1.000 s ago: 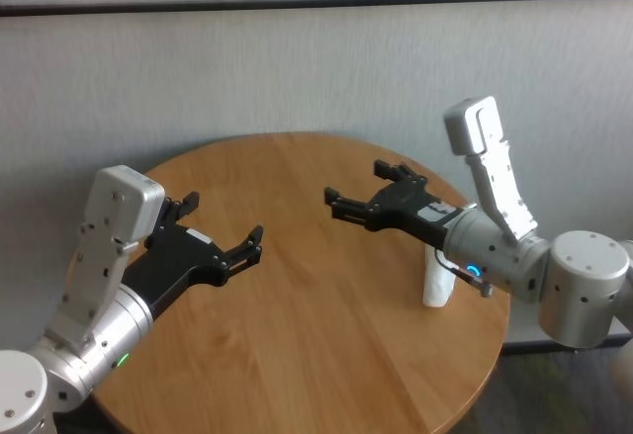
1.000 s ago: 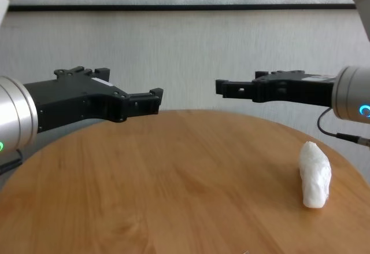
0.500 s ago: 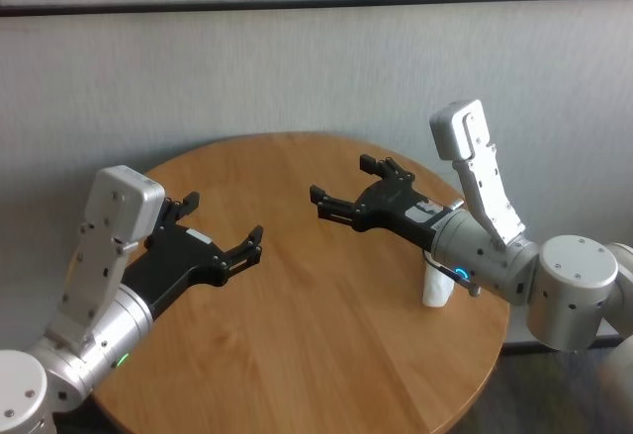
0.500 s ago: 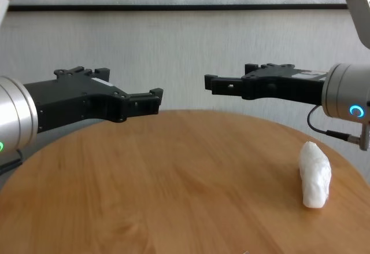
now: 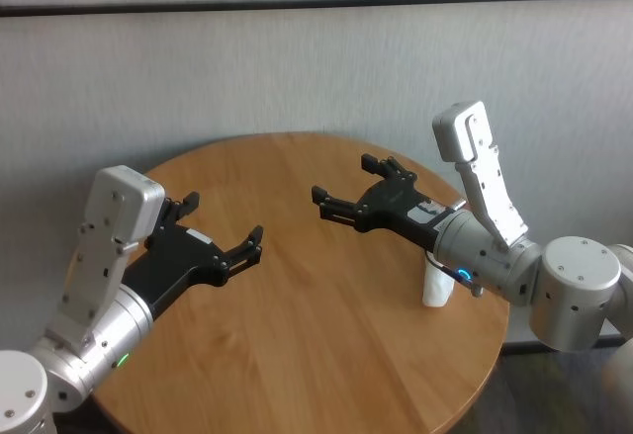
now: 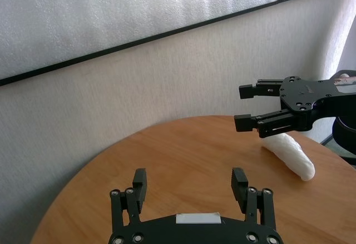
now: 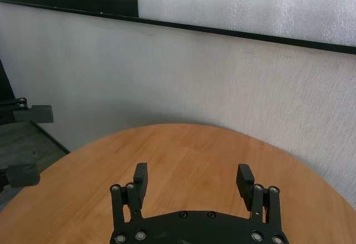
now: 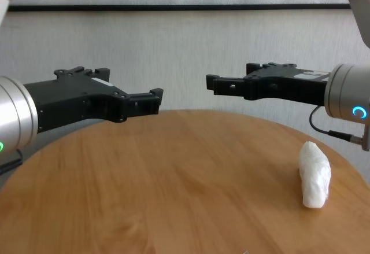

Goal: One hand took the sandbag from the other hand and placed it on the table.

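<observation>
The white lumpy sandbag [image 8: 315, 176] lies on the round wooden table [image 8: 144, 202] at its right side, touched by nothing. In the head view it [image 5: 436, 288] is partly hidden behind the right wrist. My right gripper [image 5: 343, 179], with the blue ring light, is open and empty. It hovers above the table's middle, left of the sandbag. My left gripper [image 5: 224, 218], with the green ring light, is open and empty, held over the table's left part and facing the right one across a gap. The left wrist view shows the sandbag [image 6: 288, 154] beyond the right gripper [image 6: 242, 107].
A pale wall with a dark horizontal strip [image 8: 185, 7] stands close behind the table. The table's far edge [image 5: 287, 138] curves near that wall. Bare wood [image 5: 297, 355] lies between and in front of the two grippers.
My right gripper has moved left toward the table's middle, away from the sandbag, then eased back slightly. The sandbag and the left gripper have not moved.
</observation>
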`<state>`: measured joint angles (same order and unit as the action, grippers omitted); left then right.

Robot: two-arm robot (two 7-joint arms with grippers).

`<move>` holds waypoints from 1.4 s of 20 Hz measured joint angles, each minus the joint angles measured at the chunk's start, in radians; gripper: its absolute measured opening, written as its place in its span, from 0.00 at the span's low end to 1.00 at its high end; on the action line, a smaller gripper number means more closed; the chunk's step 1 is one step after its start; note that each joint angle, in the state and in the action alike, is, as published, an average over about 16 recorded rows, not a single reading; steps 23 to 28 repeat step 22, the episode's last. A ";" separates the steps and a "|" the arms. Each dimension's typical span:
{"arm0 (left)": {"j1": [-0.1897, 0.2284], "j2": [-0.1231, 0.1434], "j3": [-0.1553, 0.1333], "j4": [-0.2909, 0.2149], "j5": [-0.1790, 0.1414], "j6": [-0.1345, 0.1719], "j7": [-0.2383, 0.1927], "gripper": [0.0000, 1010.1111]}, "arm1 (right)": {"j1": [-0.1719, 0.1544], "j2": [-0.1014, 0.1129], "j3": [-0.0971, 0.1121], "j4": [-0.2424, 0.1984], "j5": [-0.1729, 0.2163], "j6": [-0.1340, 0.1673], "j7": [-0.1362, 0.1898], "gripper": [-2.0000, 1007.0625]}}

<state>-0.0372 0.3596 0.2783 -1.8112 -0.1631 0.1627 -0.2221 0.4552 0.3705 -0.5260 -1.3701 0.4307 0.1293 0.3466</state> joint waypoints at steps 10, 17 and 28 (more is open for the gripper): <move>0.000 0.000 0.000 0.000 0.000 0.000 0.000 0.99 | 0.000 0.001 0.000 0.001 0.002 0.002 -0.001 1.00; 0.000 0.000 0.000 0.000 0.000 0.000 0.000 0.99 | 0.001 0.001 0.000 0.002 0.004 0.003 -0.002 1.00; 0.000 0.000 0.000 0.000 0.000 0.000 0.000 0.99 | 0.001 0.001 0.000 0.003 0.004 0.003 -0.002 1.00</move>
